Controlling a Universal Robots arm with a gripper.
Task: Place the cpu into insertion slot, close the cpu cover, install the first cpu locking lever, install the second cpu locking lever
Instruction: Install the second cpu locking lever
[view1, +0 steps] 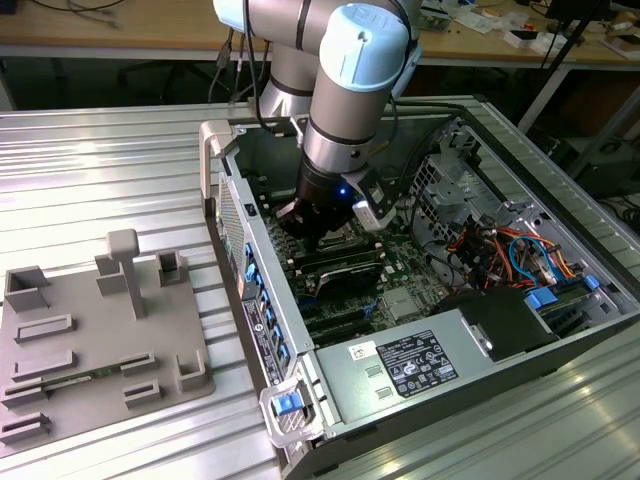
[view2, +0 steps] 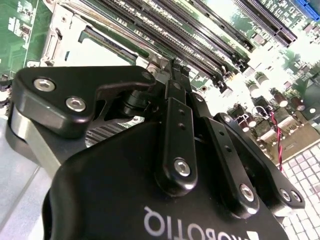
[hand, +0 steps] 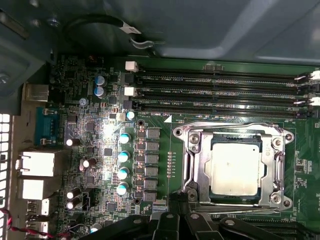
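Observation:
In the first wrist view the cpu (hand: 235, 170) lies silver face up in the insertion slot (hand: 215, 145) on the green board. The cpu cover (hand: 198, 161) lies flat around it, with the chip showing through its cut-out. A thin metal lever (hand: 240, 206) runs along the socket's edge nearest my gripper (hand: 176, 198). My gripper (view2: 175, 67) is shut, its black fingertips together and pointing down at the socket's corner, with nothing seen between them. The cover (view2: 62, 35) and chip (view2: 102, 50) lie just beyond the fingers. From the exterior view, the gripper (view1: 318, 240) is low inside the open case.
Long black memory slots (hand: 220, 92) run beside the socket, and capacitors (hand: 122, 155) stand on its other side. The case walls (view1: 232, 210), a labelled grey box (view1: 420, 360) and cables (view1: 500, 250) hem in the arm. A grey fixture plate (view1: 90, 340) lies at the exterior view's left.

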